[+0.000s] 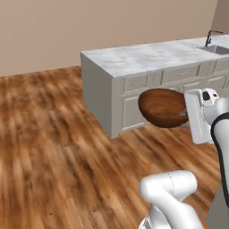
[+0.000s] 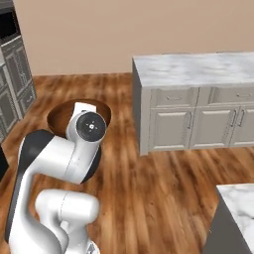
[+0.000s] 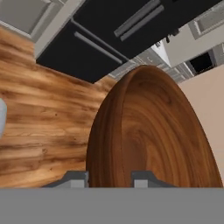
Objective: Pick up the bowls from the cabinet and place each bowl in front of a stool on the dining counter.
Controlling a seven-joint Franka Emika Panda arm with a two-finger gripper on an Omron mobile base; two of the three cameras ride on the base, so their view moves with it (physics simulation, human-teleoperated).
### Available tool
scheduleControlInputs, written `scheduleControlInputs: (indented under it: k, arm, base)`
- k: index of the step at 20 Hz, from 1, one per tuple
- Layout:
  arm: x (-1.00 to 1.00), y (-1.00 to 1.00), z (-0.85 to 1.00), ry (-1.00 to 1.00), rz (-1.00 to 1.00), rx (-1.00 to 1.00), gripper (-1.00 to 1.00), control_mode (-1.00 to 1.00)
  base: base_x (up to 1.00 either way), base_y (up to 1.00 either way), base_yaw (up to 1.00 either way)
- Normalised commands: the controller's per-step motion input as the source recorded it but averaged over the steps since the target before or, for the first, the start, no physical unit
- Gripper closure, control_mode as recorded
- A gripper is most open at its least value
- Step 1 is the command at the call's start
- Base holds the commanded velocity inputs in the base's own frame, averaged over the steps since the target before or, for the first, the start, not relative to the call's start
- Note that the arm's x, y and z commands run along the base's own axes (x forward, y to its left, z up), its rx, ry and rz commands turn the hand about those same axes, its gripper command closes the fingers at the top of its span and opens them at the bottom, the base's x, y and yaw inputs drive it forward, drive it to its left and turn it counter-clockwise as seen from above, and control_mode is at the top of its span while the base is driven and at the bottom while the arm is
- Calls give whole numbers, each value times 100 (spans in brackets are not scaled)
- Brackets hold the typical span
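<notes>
A dark brown wooden bowl [image 1: 162, 107] hangs in the air over the wood floor, about upright, with my gripper [image 1: 185, 114] shut on its rim. In the hand view the bowl [image 3: 148, 131] rises large above the gripper [image 3: 109, 180], its rim between the two fingertips [image 3: 76, 179]. From the right base view the bowl [image 2: 62, 116] peeks out behind my wrist. The dining counter [image 1: 134, 58] is the long white marble slab ahead, with its sink and black faucet [image 1: 210, 38] at the far right; it also stands at the upper right [image 2: 198, 69]. The stool is out of view.
Grey drawers and doors front the counter [image 2: 173, 124]. Tall grey cabinets with a dark oven [image 2: 10, 64] stand at the left. A marble-topped corner [image 2: 238, 203] juts in at the lower right. Black appliance fronts with grey bar handles [image 3: 109, 35] lie beyond the bowl. Open wood floor [image 1: 53, 134] spreads left.
</notes>
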Motion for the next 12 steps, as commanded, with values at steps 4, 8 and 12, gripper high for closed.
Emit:
scheduleControlInputs:
  k: [4, 8, 12]
  arm:
    - [0, 0, 0, 0, 0, 0, 100, 100]
    - [0, 0, 0, 0, 0, 0, 100, 100]
    - [0, 0, 0, 0, 0, 0, 100, 100]
  base:
    - [100, 43, 3]
    - [100, 61, 0]
    - [100, 85, 0]
